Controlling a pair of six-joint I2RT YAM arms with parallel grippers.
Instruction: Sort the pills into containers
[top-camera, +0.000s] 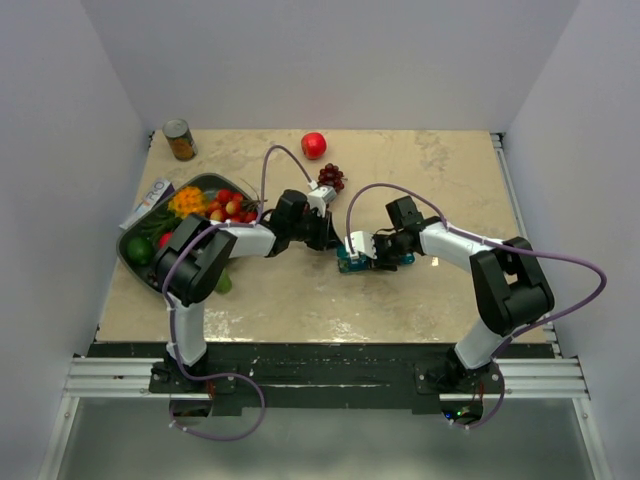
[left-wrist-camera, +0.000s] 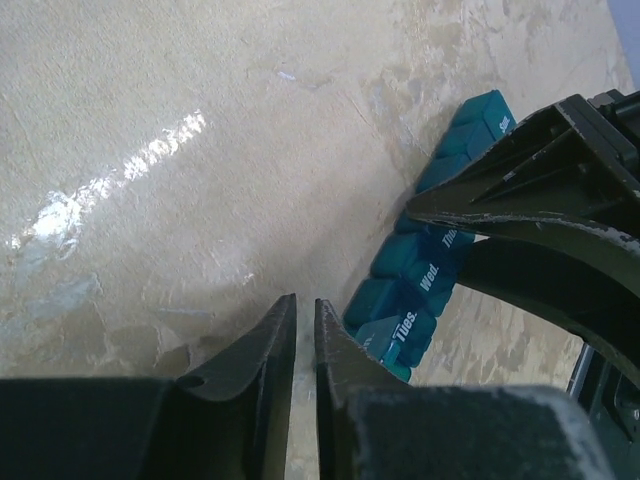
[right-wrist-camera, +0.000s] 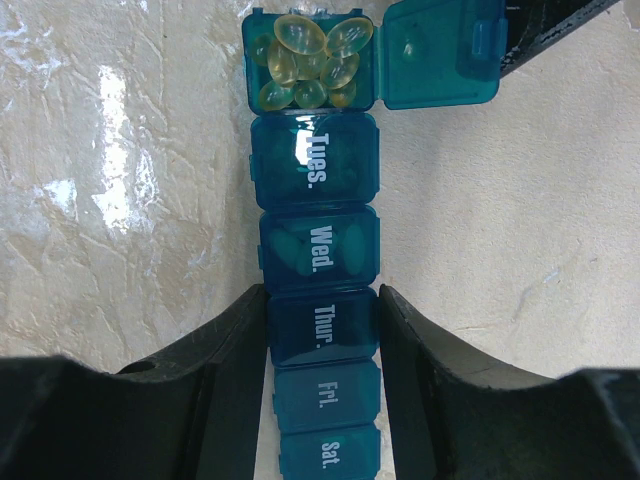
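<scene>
The teal-blue pill organiser (right-wrist-camera: 318, 250) lies flat on the table (top-camera: 300, 300), its lids marked with days. Its end compartment stands open with the lid (right-wrist-camera: 440, 50) flipped aside, and it holds several yellow translucent pills (right-wrist-camera: 310, 62). Pale pills show through the Wed. lid. My right gripper (right-wrist-camera: 322, 310) is shut on the organiser (top-camera: 405, 259), its fingers (right-wrist-camera: 235, 340) pressed to the sides at the Thur. compartment. My left gripper (left-wrist-camera: 305, 305) hangs low over bare table beside the organiser's (left-wrist-camera: 420, 290) Tues. end, with only a thin slit between its fingers and nothing in it. In the top view the left gripper (top-camera: 335, 243) and right gripper (top-camera: 378, 254) nearly meet.
A dark green tray (top-camera: 128, 262) of fruit and vegetables sits at the left. A tin can (top-camera: 180, 140) stands at the back left, with a red apple (top-camera: 314, 145) and dark grapes (top-camera: 331, 178) behind the grippers. White walls close in three sides.
</scene>
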